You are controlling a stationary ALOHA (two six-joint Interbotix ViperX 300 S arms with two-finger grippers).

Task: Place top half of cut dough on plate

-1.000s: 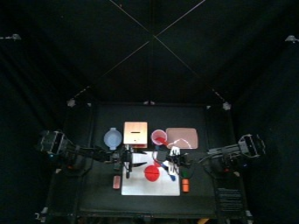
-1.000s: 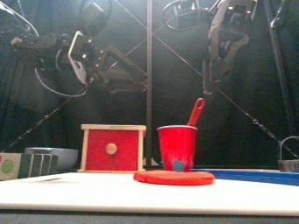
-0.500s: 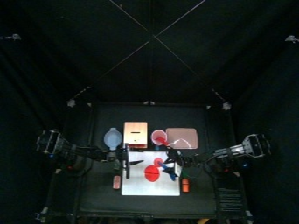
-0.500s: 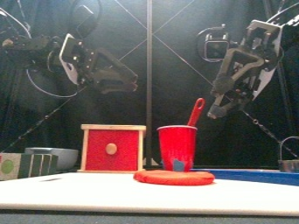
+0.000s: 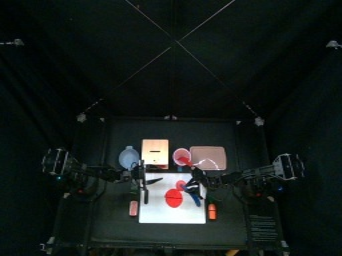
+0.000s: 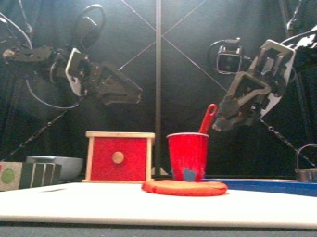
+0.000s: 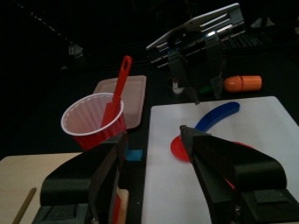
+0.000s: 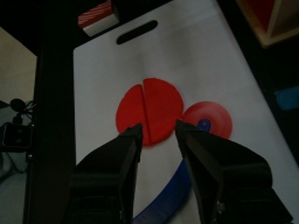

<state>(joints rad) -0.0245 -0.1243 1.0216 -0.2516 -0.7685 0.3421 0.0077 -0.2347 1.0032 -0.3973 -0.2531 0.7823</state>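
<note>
Lying on the white cutting board (image 8: pixel 176 79), the red dough (image 8: pixel 149 108) is split by a straight cut, its two halves (image 8: pixel 128 114) just beyond the right gripper (image 8: pixel 158 133), whose spread jaws hang above it. The right wrist view shows the cut; the front view shows one flat red slab. The left gripper (image 7: pixel 158 144), jaws spread and empty, hovers near the red cup (image 7: pixel 93 118), and the pink plate (image 5: pixel 209 157) sits at upper right of the board in the top view.

Cut red dough (image 8: pixel 149 107) flat on white board; pale pink plate (image 5: pixel 207 157) apart, bare.
</note>
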